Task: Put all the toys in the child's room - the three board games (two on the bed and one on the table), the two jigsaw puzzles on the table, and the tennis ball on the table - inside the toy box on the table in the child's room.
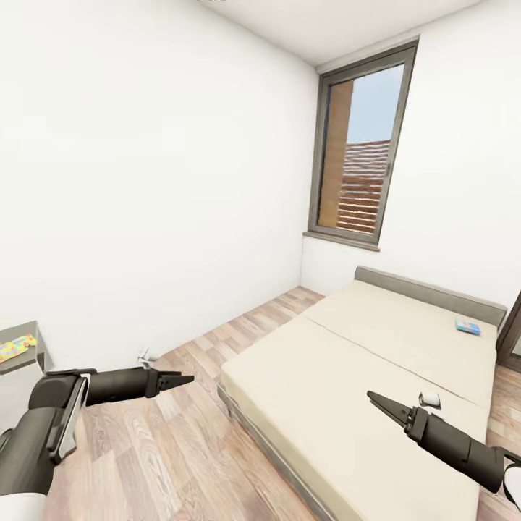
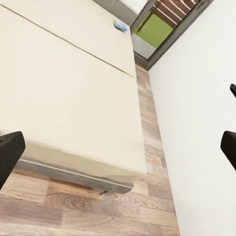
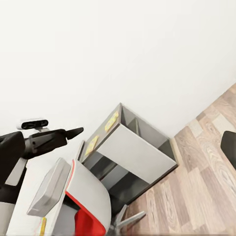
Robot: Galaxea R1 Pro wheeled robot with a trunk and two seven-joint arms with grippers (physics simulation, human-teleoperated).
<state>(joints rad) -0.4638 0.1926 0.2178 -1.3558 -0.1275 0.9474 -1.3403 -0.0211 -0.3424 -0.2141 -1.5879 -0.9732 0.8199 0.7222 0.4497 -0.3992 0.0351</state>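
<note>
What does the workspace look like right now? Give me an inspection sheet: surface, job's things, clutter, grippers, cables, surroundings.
Surface: bed, a cream mattress split by one seam, mostly bare.
Job's things: one small blue board game lies flat near the bed's far corner. A jigsaw lies on the table by the wall.
Clutter: none seen on the bed.
Grippers: left gripper hangs over the floor, jaws open and empty. Right gripper hangs over the bed, jaws open and empty.
Cables: nothing seen.
Surroundings: white walls, wood plank floor, tall window behind the bed.
</note>
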